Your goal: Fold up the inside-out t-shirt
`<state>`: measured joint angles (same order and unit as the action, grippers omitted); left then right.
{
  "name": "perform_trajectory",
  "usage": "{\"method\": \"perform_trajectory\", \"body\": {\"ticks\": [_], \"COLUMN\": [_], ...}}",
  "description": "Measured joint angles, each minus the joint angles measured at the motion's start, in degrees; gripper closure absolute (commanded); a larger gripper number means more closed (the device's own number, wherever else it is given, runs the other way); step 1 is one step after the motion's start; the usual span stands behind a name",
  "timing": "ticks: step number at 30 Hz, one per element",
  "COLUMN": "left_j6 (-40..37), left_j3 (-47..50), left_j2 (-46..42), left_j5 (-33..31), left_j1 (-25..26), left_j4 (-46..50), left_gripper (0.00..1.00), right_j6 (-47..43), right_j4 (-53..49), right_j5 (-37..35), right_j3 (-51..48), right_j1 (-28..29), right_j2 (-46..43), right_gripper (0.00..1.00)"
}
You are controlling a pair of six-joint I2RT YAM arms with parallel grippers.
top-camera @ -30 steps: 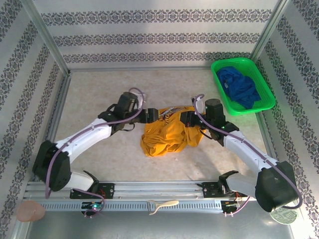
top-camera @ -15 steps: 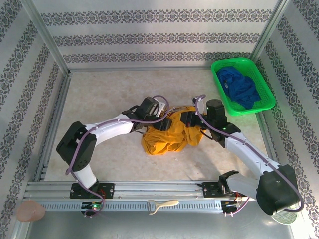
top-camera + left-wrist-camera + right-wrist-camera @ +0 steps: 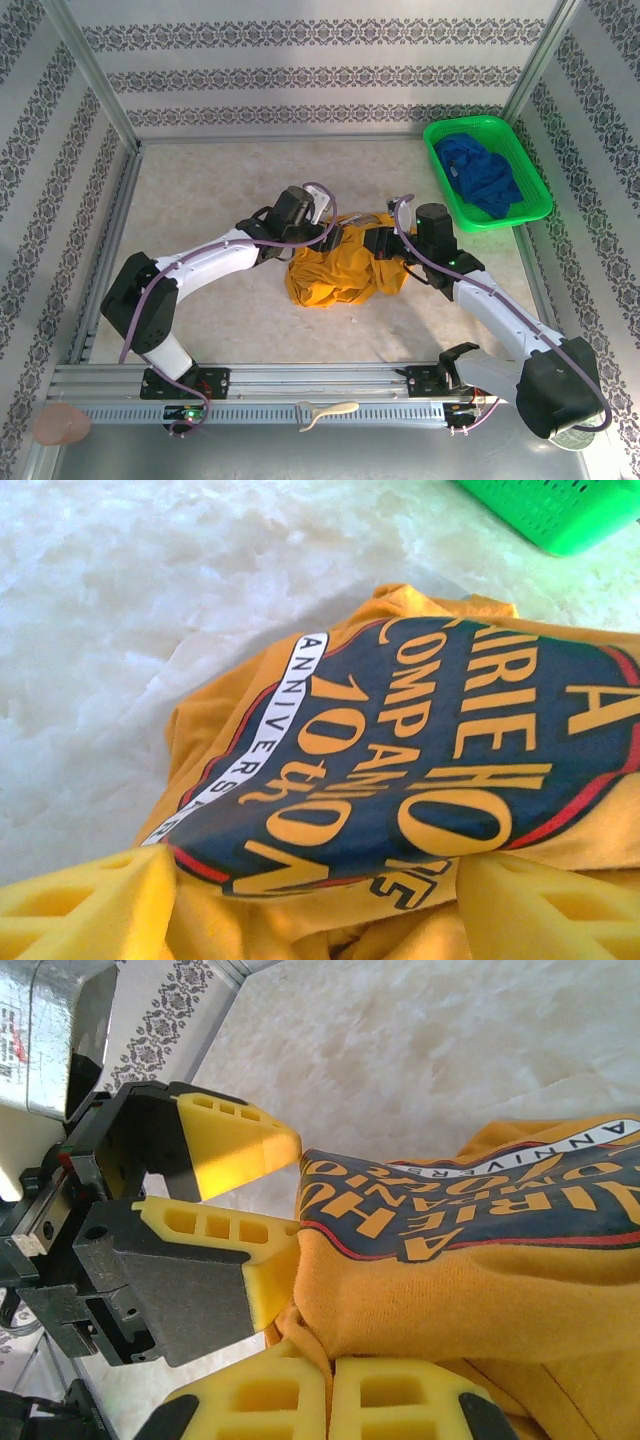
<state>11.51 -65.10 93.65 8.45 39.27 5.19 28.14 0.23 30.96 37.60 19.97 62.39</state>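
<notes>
Aluminium rail (image 3: 300,383) along the near edge carries a pinkish disc (image 3: 60,424) at its left end and a cream-coloured, handle-like piece (image 3: 325,411) near its middle. From the left base, the left arm (image 3: 215,262) bends out over the beige table (image 3: 200,190) and reaches right toward the centre. The left gripper (image 3: 335,240) sits at the far left edge of the inside-out t-shirt (image 3: 345,272). Its yellow foam fingers (image 3: 80,910) are spread wide, one on each side of the raised cloth. In the right wrist view, the lower pad meets the shirt's edge while the upper pad stands clear above it.

The shirt is a mustard-yellow, crumpled heap just right of the table's middle, between the two grippers. A dark printed graphic (image 3: 420,760) with yellow lettering, a red outline and a white band faces up along its far side, pulled fairly flat.

Right of it, the right gripper (image 3: 327,1365) has its pads pressed together. A fold of the yellow fabric seems to be pinched between them, though the exact bite is hard to see at the frame's bottom edge. The right arm (image 3: 495,310) runs back to its base at the near right. At the far right corner stands a green basket (image 3: 490,222) holding a deep-blue cloth (image 3: 482,175), well apart from the shirt.
</notes>
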Motion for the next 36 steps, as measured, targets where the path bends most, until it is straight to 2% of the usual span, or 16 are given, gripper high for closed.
{"method": "perform_trajectory", "body": {"ticks": [8, 11, 12, 17, 18, 23, 24, 25, 27, 28, 30, 32, 35, 36], "left_j6": [-2.0, -2.4, -2.5, -2.8, -2.7, 0.0, 1.6, 2.9, 6.5, 8.1, 11.1, 12.8, 12.9, 12.6], "left_j3": [-0.1, -0.1, -0.3, -4.1, -4.8, -3.7, -2.2, -0.9, 2.3, 3.5, 5.2, 6.1, 6.1, 6.0], "left_j2": [4.0, 6.2, 7.1, 11.6, 11.8, 8.5, 6.3, 4.4, -0.5, -2.5, -6.0, -8.0, -8.4, -8.1], "left_j5": [6.4, 8.4, 9.2, 14.8, 16.1, 21.4, 22.4, 23.1, 24.7, 25.2, 25.7, 25.9, 25.6, 25.3], "left_j1": [0.0, 0.0, 0.0, -0.1, -0.3, -2.0, -3.0, -4.0, -6.5, -7.6, -9.4, -9.7, -9.6, -9.6], "left_j4": [-1.4, -2.2, -2.5, -3.2, -3.3, -6.2, -7.6, -8.7, -11.8, -13.1, -15.8, -17.2, -17.0, -16.3], "left_gripper": [0.23, 0.27, 0.32, 0.98, 1.0, 1.0, 1.0, 1.0, 1.0, 1.0, 1.0, 1.0, 0.6, 0.53], "right_j6": [0.0, 0.0, 0.0, 0.0, 0.0, -0.2, -0.2, -0.3, -0.6, -0.9, -1.3, -1.5, -1.5, -1.6], "right_j4": [0.0, -0.5, -0.7, -1.1, -1.1, -0.4, -0.2, 0.0, 0.3, 0.3, 0.2, 0.0, 0.0, 0.0], "right_j5": [0.0, 0.0, 0.0, -0.4, -0.5, -0.9, -1.2, -1.5, -3.1, -4.1, -6.1, -6.7, -7.1, -7.0], "right_j3": [0.0, 0.0, 0.0, 0.0, 0.0, 0.0, 0.0, 0.0, 0.0, 0.0, 0.1, 0.2, 0.2, 0.2], "right_j1": [0.0, 0.0, 0.0, -0.2, -0.4, -2.4, -3.0, -3.5, -4.7, -5.0, -5.3, -5.6, -5.6, -5.6], "right_j2": [0.0, 0.0, 0.0, 0.0, 0.0, 1.3, 2.1, 3.0, 5.4, 6.4, 8.5, 9.9, 10.4, 10.3], "right_gripper": [1.0, 1.0, 1.0, 1.0, 1.0, 1.0, 0.92, 0.76, 0.56, 0.56, 0.8, 1.0, 1.0, 1.0]}}
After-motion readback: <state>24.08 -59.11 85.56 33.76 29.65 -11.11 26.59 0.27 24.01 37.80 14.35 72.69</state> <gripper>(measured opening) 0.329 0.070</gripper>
